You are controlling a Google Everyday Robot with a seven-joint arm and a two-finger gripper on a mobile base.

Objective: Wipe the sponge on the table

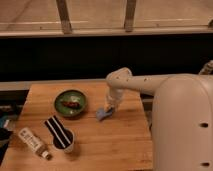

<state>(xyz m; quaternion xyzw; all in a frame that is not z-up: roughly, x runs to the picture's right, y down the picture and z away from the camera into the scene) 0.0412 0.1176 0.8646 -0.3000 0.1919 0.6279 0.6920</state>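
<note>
The light-blue sponge point(103, 114) is held over the wooden table point(100, 145), right of the green bowl. My gripper point(108, 108) comes down on it from the white arm that reaches in from the right, and it is shut on the sponge's right end, holding it above the wood. The gripper covers part of the sponge's upper right side.
A green bowl point(70, 102) with a dark red item inside stands left of the sponge. A black-and-white striped cloth point(56, 131) hangs over a cup near the front left, beside a lying white bottle point(33, 142). My white body fills the right side.
</note>
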